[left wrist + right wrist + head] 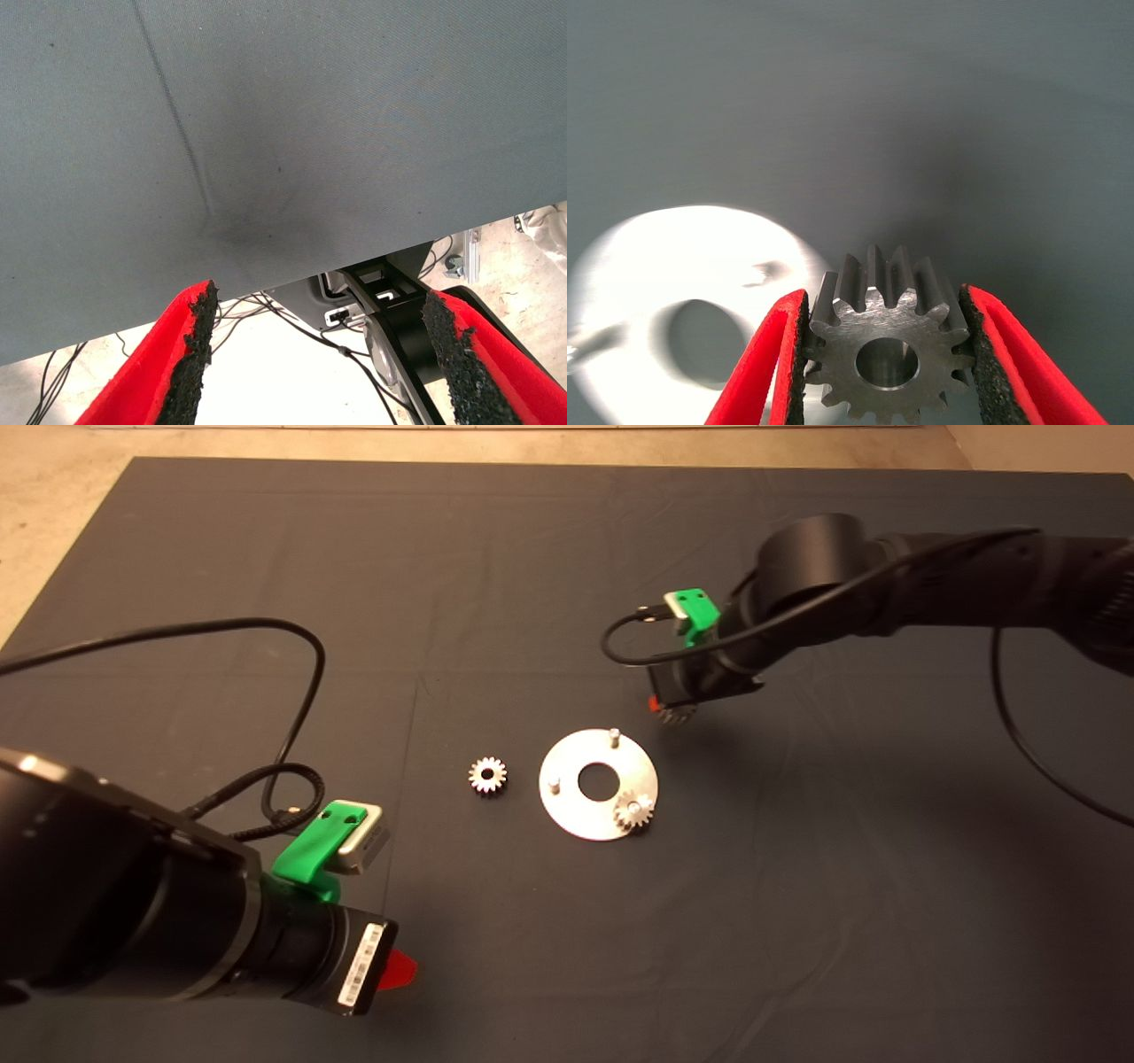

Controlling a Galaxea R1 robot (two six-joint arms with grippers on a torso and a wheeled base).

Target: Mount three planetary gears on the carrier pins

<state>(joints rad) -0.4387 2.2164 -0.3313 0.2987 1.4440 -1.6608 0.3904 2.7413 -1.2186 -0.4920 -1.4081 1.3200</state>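
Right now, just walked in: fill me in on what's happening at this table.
The right claw is shut on a small gear and hangs just beyond the round metal disc, near its far pin. One gear already sits on the disc's near-right pin. Another gear lies loose on the dark mat left of the disc, and the left pin is bare too. The left claw waits open at the near-left edge of the mat.

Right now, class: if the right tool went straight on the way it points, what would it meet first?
Probably the dark mat just beside the flat round silver disc. The right tool, shut on a small silver-grey toothed gear, points down near the disc's rim; depth is unclear.
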